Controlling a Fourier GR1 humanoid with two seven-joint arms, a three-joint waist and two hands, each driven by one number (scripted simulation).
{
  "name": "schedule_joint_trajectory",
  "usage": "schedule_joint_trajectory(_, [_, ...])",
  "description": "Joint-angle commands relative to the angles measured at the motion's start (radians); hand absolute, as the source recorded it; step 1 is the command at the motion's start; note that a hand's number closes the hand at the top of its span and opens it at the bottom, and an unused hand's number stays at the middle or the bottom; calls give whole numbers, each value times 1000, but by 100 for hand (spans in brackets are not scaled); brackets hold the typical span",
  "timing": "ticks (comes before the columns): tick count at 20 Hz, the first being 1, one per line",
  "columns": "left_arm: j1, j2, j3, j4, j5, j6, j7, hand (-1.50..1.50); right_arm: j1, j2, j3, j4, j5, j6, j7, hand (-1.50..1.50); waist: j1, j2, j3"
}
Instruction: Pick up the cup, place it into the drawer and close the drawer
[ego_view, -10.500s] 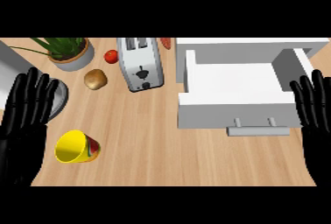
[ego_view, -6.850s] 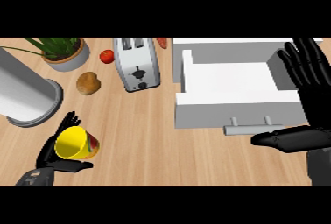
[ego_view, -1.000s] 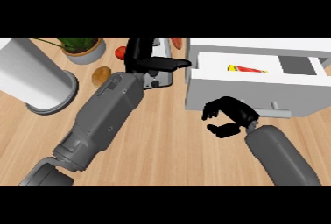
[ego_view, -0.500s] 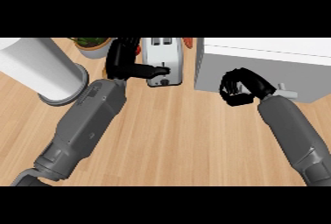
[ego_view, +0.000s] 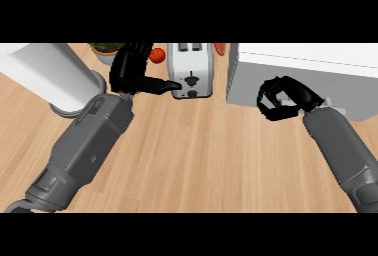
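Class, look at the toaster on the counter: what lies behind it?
Behind the toaster, a red tomato shows at its left and an orange-red sliver at its right. The toaster covers anything directly behind it.

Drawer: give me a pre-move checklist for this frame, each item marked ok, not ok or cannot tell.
1. Drawer pushed in: ok, front looks flush, no open tray shows.
2. Cup inside the drawer: cannot tell, no cup shows.
3. Right hand at the drawer front: ok, fingers curled by the handle.
4. Left hand holding nothing: ok, open, thumb toward the toaster.
5. Left hand apart from the toaster: cannot tell.
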Motion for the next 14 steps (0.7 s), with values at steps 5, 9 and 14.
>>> schedule_joint_trajectory(5, [25, 13, -12, -33, 1, -38, 11, -150, -169, -130, -115, 29, -40, -40, 86, 150, 50, 23, -4])
schedule_joint_trajectory(9, [45, 4, -8, -33, 12, -53, 9, -150, -163, -133, -121, 1, -61, -7, 94, 150, 56, 33, -5])
schedule_joint_trajectory(14, [58, 14, -10, -46, 11, -63, 7, -150, -144, -164, -130, -29, -84, 42, 100, 150, 59, 29, -5])
